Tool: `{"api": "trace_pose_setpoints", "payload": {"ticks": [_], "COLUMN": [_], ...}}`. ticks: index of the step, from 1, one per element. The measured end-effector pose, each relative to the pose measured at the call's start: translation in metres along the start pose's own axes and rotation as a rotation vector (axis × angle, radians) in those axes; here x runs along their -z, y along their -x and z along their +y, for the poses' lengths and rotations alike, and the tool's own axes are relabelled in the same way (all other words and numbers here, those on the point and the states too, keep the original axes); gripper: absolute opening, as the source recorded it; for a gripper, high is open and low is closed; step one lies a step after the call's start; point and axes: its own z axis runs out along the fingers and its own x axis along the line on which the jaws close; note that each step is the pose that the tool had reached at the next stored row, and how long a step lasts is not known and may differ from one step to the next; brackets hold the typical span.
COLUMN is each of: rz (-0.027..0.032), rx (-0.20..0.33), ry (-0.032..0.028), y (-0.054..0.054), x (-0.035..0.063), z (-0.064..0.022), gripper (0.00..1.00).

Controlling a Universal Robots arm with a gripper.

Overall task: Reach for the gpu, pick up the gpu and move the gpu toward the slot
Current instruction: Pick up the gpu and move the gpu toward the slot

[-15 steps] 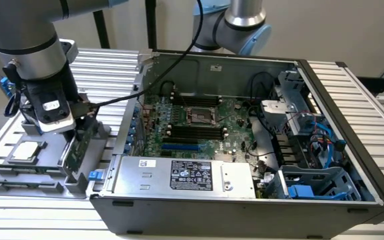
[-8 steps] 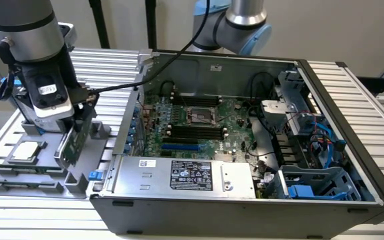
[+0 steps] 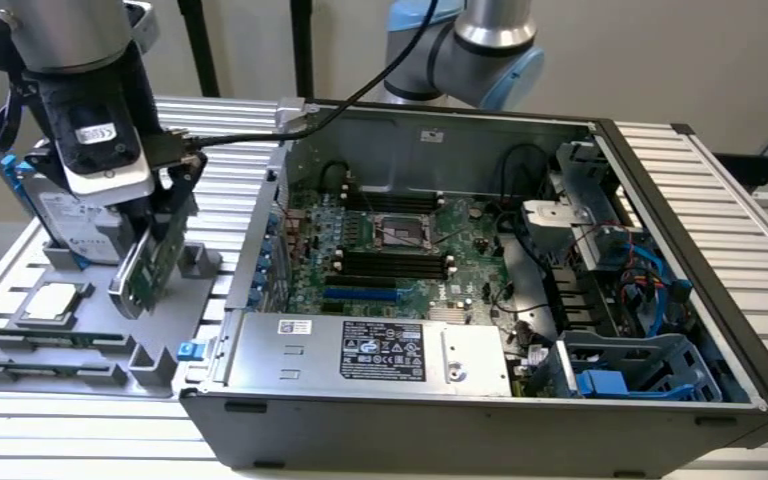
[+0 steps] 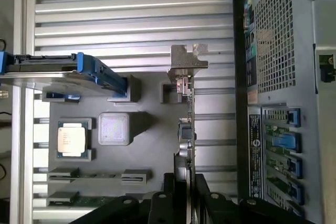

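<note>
The gpu (image 3: pixel 148 262) hangs edge-down in the tool (image 3: pixel 168 200), whose jaws are clenched on the green board's upper edge. It is over the grey holder tray (image 3: pixel 104 322), which lies at nine o'clock of the open computer case (image 3: pixel 491 425) in the exterior view. From my remote station I read the card as tilted a little, its lower corner close above the tray. I cannot tell whether it is fully clear of its cradle.

The wrist view looks down the card's edge (image 4: pixel 188 129). The tool (image 4: pixel 185 184) pinches both faces of the thin board, with the silver bracket (image 4: pixel 188 59) at the far end. In my judgement this grip leaves the contact edge free for a slot.

In the tray, the hard drive (image 3: pixel 71 215) on blue rails stands at eleven o'clock of the card, with a processor (image 3: pixel 53 302) and memory sticks (image 3: pixel 57 343) toward eight o'clock. At three o'clock the motherboard (image 3: pixel 398 240) lies bare inside the case, which rests on the slatted surface (image 3: pixel 77 430).
</note>
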Motion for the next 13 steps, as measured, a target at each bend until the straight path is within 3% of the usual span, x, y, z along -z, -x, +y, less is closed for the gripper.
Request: {"api": "trace_pose_setpoints", "payload": {"ticks": [13], "rz": [0.0061], "rx": [0.001], "ry": [0.0030], "y": [0.036], "x": [0.0606], "z": [0.0011], "gripper": [0.26]}}
